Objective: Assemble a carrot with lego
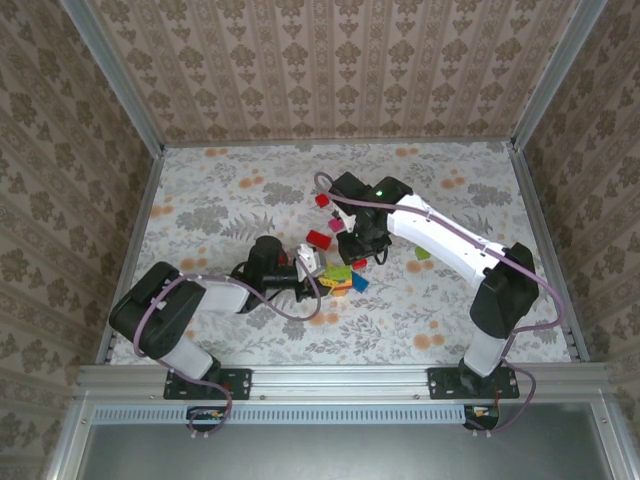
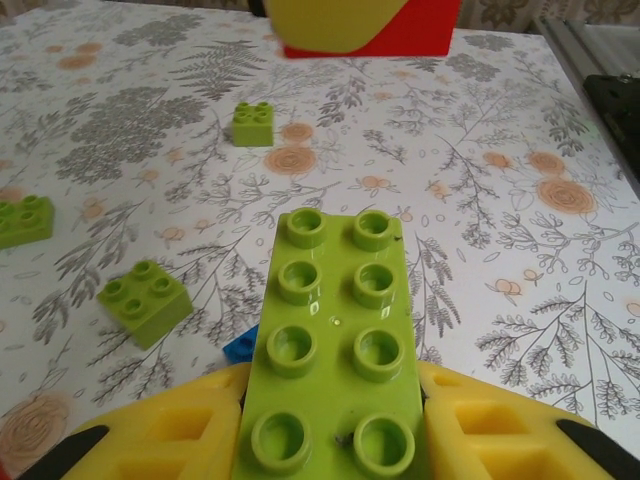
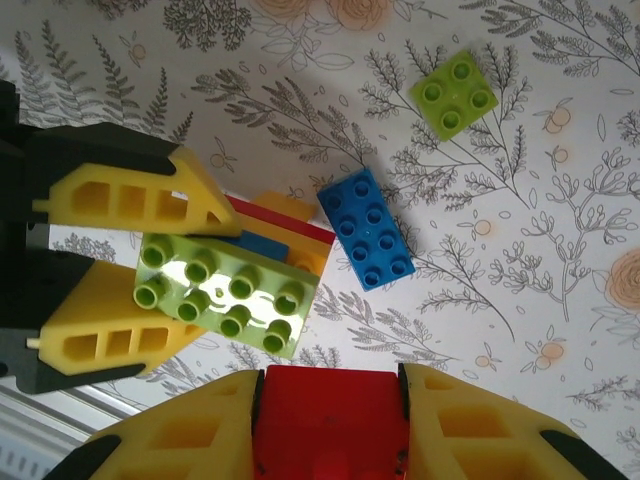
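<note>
In the left wrist view my left gripper (image 2: pixel 335 385) is shut on a long lime-green lego brick (image 2: pixel 335 290) with two rows of studs, held flat between the yellow fingers (image 2: pixel 150 440). My right gripper (image 3: pixel 330 385) is shut on a red brick (image 3: pixel 330 435). The right wrist view looks down on the green brick (image 3: pixel 225 295) in the left gripper's fingers (image 3: pixel 130 200), above a small orange, red and blue stack (image 3: pixel 290 222). From above, the left gripper (image 1: pixel 312 268) and right gripper (image 1: pixel 362 250) meet near the table's middle over a mixed pile (image 1: pixel 338 280).
Loose bricks lie around: a blue long brick (image 3: pixel 367 228), a green square brick (image 3: pixel 455 92), green ones (image 2: pixel 145 300) (image 2: pixel 253 123) (image 2: pixel 22 220), and red ones (image 1: pixel 320 238) (image 1: pixel 322 200). Metal frame rails (image 1: pixel 130 240) border the floral table.
</note>
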Motion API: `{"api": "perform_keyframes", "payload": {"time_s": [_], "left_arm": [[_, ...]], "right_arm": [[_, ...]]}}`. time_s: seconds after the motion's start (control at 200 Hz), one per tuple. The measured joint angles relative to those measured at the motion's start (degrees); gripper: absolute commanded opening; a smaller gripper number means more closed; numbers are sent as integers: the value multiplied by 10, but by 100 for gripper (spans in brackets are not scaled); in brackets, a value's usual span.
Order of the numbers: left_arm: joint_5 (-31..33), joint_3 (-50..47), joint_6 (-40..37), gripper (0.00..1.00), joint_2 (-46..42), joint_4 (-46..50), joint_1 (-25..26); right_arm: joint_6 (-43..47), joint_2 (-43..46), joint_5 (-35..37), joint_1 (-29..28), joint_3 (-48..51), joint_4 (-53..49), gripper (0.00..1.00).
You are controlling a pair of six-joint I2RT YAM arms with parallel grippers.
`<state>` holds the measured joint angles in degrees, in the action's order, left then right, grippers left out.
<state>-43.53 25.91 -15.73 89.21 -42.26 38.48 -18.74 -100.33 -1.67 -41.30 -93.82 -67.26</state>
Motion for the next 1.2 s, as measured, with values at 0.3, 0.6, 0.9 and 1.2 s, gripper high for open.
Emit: {"api": "perform_keyframes", "payload": {"time_s": [0.3, 0.6, 0.9, 1.2], "left_arm": [[9, 1, -7, 38, 0, 2, 13], [9, 2, -9, 38, 0, 2, 13], [8, 5, -11, 38, 0, 10, 13], [8, 8, -14, 38, 0, 15, 14]], "right_arm": [[-47, -2, 30, -18, -2, -7, 30], [-90, -10, 34, -24, 26, 33, 30], [-111, -19, 34, -25, 44, 57, 29], [-113, -26, 34, -26, 44, 59, 29]]}}
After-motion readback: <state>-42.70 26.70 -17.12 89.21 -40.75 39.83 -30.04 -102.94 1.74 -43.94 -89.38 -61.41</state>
